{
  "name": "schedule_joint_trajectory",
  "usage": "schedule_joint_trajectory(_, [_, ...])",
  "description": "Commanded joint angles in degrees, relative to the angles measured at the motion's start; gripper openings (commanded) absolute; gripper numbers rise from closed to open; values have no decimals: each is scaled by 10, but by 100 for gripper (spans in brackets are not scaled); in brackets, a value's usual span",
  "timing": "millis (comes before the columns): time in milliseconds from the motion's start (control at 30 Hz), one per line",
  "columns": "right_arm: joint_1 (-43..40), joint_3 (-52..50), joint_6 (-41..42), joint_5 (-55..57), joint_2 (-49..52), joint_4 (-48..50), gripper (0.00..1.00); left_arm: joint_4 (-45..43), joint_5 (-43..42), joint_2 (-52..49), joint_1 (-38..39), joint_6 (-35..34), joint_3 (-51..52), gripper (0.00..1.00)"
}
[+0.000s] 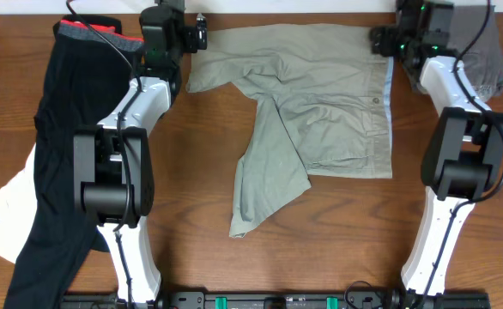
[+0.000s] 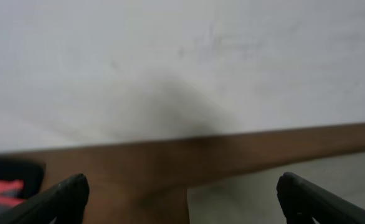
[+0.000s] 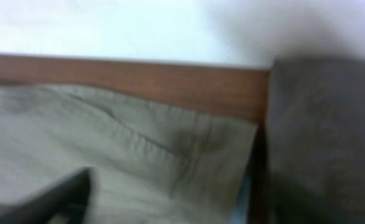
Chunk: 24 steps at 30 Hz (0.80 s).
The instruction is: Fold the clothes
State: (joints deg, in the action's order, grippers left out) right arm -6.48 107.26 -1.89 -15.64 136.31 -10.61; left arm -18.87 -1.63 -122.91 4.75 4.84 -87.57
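Wooden table (image 1: 320, 249). Khaki trousers (image 1: 320, 103) lie by the far edge, wrinkled, one leg bent nearward. Folding looks barely begun. Grey garment (image 1: 492, 51), far right, seems folded. Left gripper (image 2: 182, 186) stands wide apart and empty beside the leg end. Right gripper (image 1: 378, 39) hovers at the waistband corner, open.

Wrinkled pale khaki-green cotton trousers (image 1: 320, 112) sprawl across the brown wooden table (image 1: 346, 232). Left gripper (image 1: 198, 33) at their far leg end, right gripper (image 1: 378, 39) at their waistband corner, folded dark grey garment (image 1: 489, 51) just beyond.
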Motion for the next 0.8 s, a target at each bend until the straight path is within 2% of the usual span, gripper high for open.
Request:
schedule_joint_trajectory(0, [0,6,22,1,-14,-5,99,39,10,13,-7,-22,-6,98])
schedule_joint_trajectory(233, [-3,6,23,-13,-111,-162,99,278,6,142,5,-18,-6,98])
schedule_joint_trajectory(333, [-3,6,22,-18,-173,-246,99,411,6,216,34,-12,-6,98])
schedule_joint_trajectory(467, [-3,6,22,-22,-242,-316,99,529,6,261,95,-9,-6,98])
schedule_joint_trajectory(600, [-7,6,20,-21,-283,-350,99,613,6,257,184,-8,-5,98])
schedule_joint_trajectory(767, [-13,6,23,-22,-287,-377,99,640,6,222,285,-7,-5,98])
